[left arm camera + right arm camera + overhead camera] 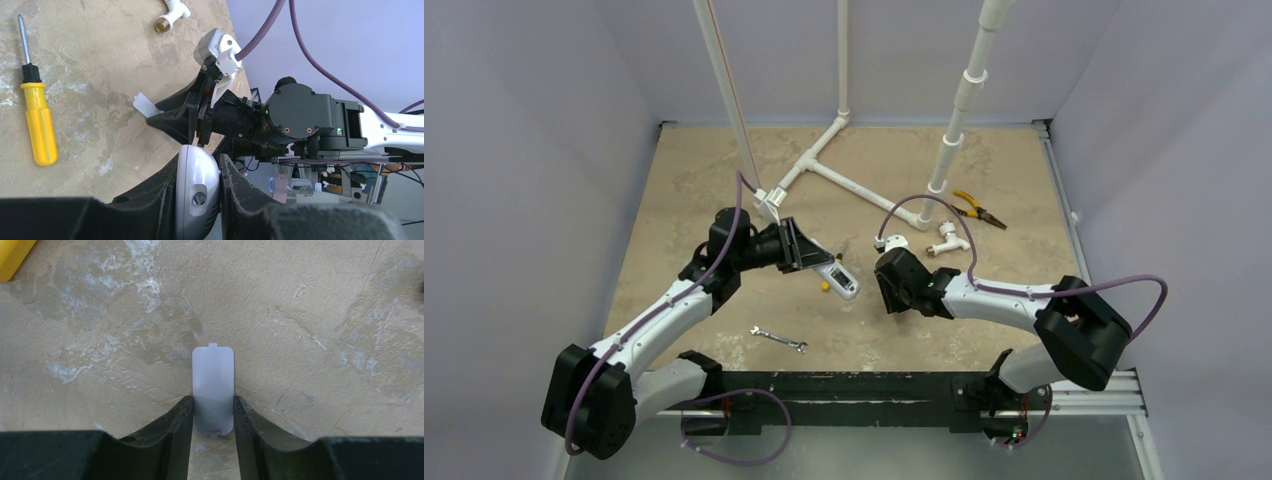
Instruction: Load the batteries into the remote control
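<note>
Two grippers, both clamped on something. Left gripper [199,165] is closed across the remote control [197,200], one finger on each long side near a rounded end. A small round lens on that end faces my wrist camera. From above, the remote juts out of the left fingers toward the right arm, near the middle of the table [325,315]. The remote is lifted, but I cannot tell whether its battery bay holds anything. Right gripper [213,400] pinches a small pale-grey battery cover [213,375] by its long edges, tabbed end pointing away from the fingers, with bare tabletop behind it. Whether it touches the surface I cannot say. The left wrist view shows the right gripper directly ahead of the remote's end, close, with the cover poking out as a white tab. The top view hides the cover under the gripper body. A yellow-handled screwdriver [39,125] lies flat, apart from both grippers. My right wrist catches only a yellow corner of it, and the top view only a yellow bit just beside the remote. A white pipe fitting [170,15] with a brass end lies farther out. Only the top view shows a wrench [779,339] lying toward the arm bases and yellow-handled pliers [979,209] at the far right, near the foot of the white pipe frame [824,170].
</note>
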